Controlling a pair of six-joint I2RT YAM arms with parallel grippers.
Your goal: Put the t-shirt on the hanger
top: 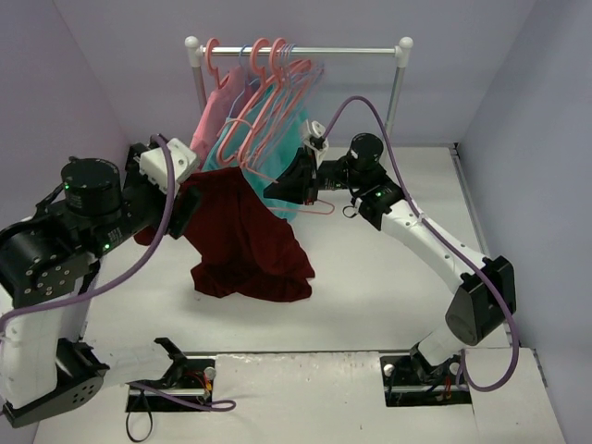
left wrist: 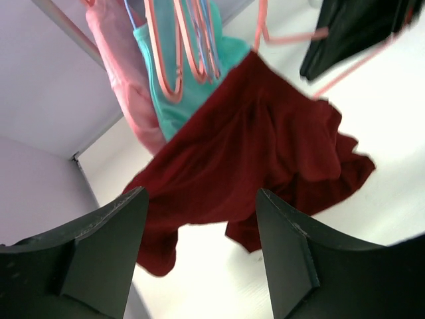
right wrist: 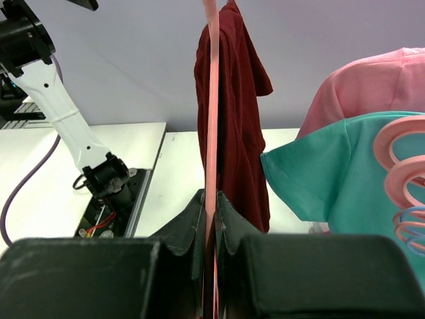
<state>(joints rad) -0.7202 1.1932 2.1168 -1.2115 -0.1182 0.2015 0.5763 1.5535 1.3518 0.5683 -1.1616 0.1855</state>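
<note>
White table (top: 370, 277) below: the t-shirt (top: 245, 240) hangs bunched from the hanger (right wrist: 211, 133), pinched tight in the right gripper (right wrist: 214, 212). Beside it the left gripper (left wrist: 199, 219) gapes wide, empty. Looks half-hung, with straightening to come.

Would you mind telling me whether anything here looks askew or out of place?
Yes: the t-shirt hangs bunched and lopsided, draped to one side of the hanger clamped in the right gripper, not spread across its shoulders.
</note>
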